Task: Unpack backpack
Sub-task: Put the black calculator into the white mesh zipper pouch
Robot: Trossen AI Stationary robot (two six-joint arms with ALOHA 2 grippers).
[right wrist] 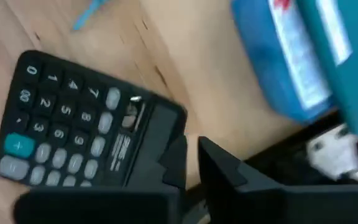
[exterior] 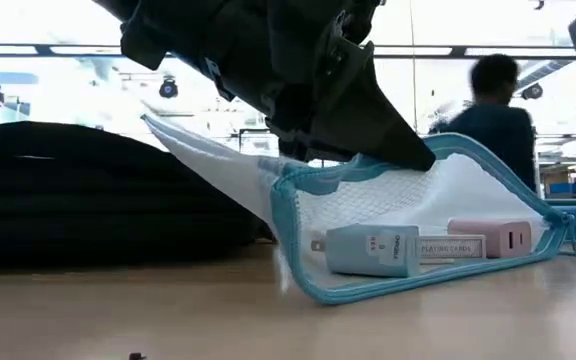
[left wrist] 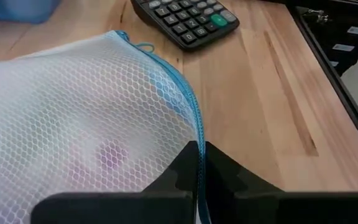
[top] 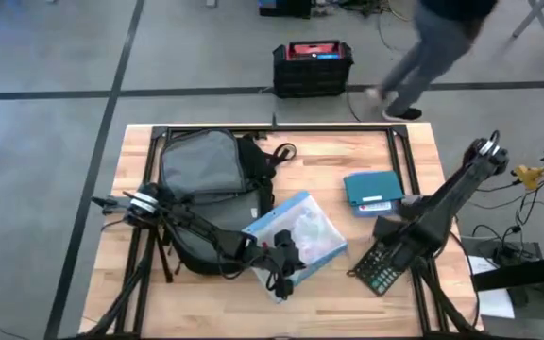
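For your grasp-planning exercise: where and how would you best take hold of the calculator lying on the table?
Grip the calculator across its narrow width at the display end, coming straight down from above. It lies flat on the bare table with both long edges free, and its slim body fits between two fingers. The right hand is already at that end.

Tabletop (top: 366, 151), far right strip: bare wood, open passage. Tabletop, near right corner: bare beyond the calculator (top: 382, 263). Obstacles, left to right: backpack (top: 201, 175) filling the left half; mesh pouch (top: 296, 231) at centre, at the backpack's right side, its edge held up by the left gripper; teal box (top: 373, 192) right of centre; calculator nearer, under the right arm. Gap between pouch and teal box: narrow bare wood.
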